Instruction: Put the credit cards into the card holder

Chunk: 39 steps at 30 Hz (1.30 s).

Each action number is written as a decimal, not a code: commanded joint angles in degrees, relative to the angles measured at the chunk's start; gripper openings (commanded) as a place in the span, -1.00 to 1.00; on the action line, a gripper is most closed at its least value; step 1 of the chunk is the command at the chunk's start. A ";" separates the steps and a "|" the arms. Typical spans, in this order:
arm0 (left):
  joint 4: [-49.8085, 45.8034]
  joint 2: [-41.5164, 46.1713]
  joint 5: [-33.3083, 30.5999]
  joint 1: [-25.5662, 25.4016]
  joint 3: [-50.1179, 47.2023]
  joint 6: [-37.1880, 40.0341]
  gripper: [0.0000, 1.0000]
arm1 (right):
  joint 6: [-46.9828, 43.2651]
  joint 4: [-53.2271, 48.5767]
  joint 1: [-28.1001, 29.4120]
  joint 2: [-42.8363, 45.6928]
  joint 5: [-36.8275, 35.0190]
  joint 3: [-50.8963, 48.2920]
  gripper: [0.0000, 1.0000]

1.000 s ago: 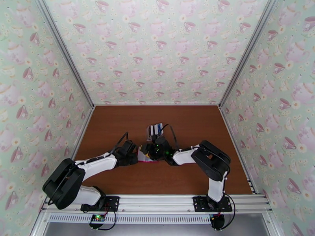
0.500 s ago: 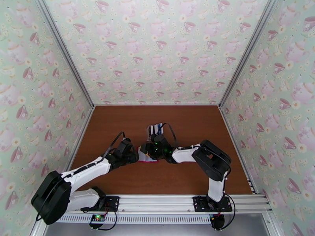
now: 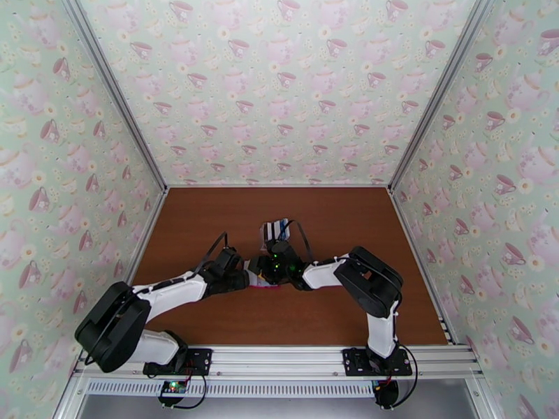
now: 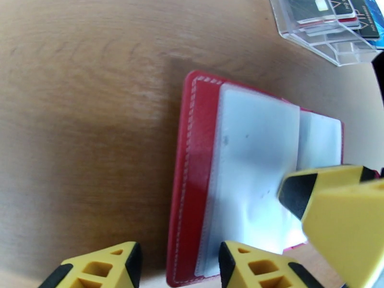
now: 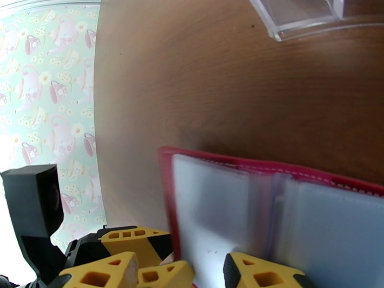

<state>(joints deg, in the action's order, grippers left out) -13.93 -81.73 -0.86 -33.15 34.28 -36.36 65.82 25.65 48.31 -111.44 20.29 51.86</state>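
Nearest to you, your left gripper (image 4: 178, 253) stands partly open, its yellow, black-tipped fingers (image 4: 103, 265) set either side of the card holder's stitched red edge. It has closed on nothing you can see. The card holder (image 4: 192, 164) lies opened flat on the table (image 4: 86, 116), about midway between the left and right edges and somewhat nearer the near edge than the far one. Its pale blue-grey pockets (image 4: 249, 164) face up and look empty, and no lettering can be read on the red cover or the pockets. From the opposite side, one finger (image 4: 336, 212) of your right gripper (image 3: 267, 275) has its black tip on the pocket leaf, close to the fold. In its own wrist view the jaws stand apart over the same leaf, and you cannot tell whether they pinch it. Just beyond the card holder, toward the far edge, the clear plastic rack (image 4: 336, 49) holds the credit cards (image 4: 312, 6) in its slots. A dark card (image 4: 367, 22) at the right end reads "VIP", and the small print beside that is too fine to read. The far walls carry teacup wallpaper (image 3: 279, 85) with no words on it.
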 commanded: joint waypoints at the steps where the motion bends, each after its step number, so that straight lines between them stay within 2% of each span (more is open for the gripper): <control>1: 0.06 -3.40 0.44 0.26 0.08 0.78 -0.19 | 0.60 -0.50 0.13 -1.00 -0.07 -0.76 0.06; 3: -0.08 -3.29 0.75 0.29 0.02 0.80 -0.27 | 0.28 1.03 0.20 -0.05 0.88 -0.98 0.07; 6: -0.35 -1.68 0.86 0.27 -0.18 0.83 -0.27 | -1.13 -0.45 0.20 2.25 1.24 -0.10 0.09; 14: -4.99 2.85 -0.34 0.36 3.33 2.06 -0.16 | -4.94 -7.78 0.07 7.54 1.24 4.30 0.13; 23: -10.93 4.25 -1.02 2.50 12.57 5.19 -0.11 | -15.33 -27.27 -4.15 13.03 -3.79 11.42 0.13; 27: -10.95 1.89 0.87 4.39 17.72 6.77 -0.10 | -20.60 -36.31 -7.27 13.90 -6.96 16.05 0.13; 34: -9.98 -7.75 7.07 7.26 30.25 8.52 -0.10 | -31.26 -54.29 -10.72 12.83 -17.13 29.41 0.14; 39: -10.42 -16.49 11.35 8.73 39.55 8.85 -0.10 | -35.92 -61.33 -13.86 8.71 -18.54 37.94 0.26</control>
<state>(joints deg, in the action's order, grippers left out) -23.73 -94.54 6.13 -25.15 70.06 -28.82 35.24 -27.11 35.92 -100.14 5.10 86.08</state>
